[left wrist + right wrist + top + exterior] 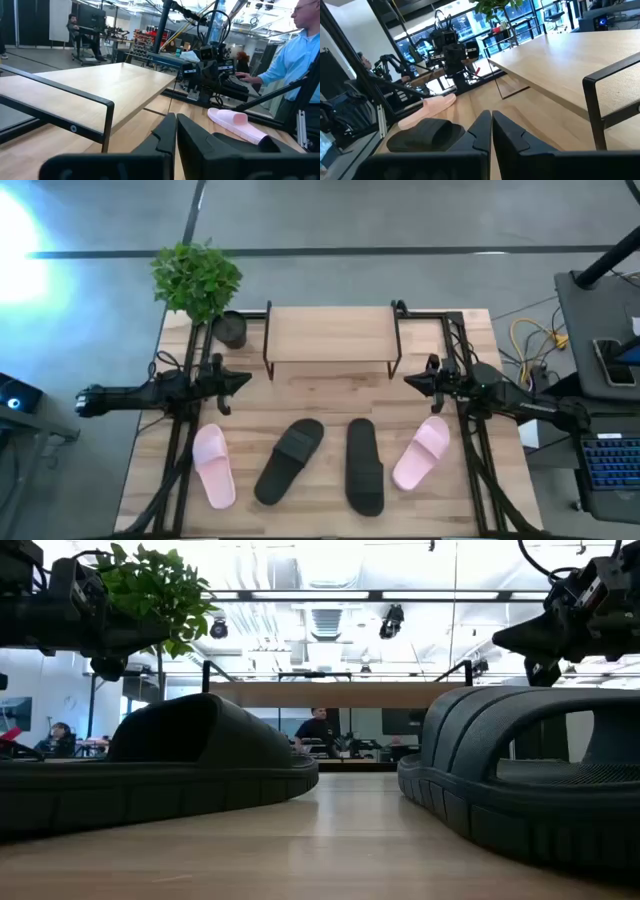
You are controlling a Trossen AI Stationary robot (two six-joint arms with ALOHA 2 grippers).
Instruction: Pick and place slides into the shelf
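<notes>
Four slides lie in a row on the table nearer the front edge than both claws: left pink slide (213, 466), left black slide (290, 460), right black slide (363, 465), right pink slide (422, 452). We see none of them gripped.

Left gripper (243, 381) hovers w/ fingers (165, 135) pressed together, nothing between them, tip pointing inward across the table. Left pink slide sits just below it twd the front edge, left black slide a bit further inward.

Right gripper (410, 381) mirrors it on the opp side, fingers (485, 127) also together & empty. Right pink slide lies just in front of it, right black slide beside that, twd centre.

Shelf (330, 333) stands btwn the two claws & slightly behind them, at the table's back edge, wooden top bare. Potted plant (197, 278) sits behind the left gripper, beside the shelf's left end.

In the left wrist view a person in a blue shirt (295, 55) stands beyond the table.
</notes>
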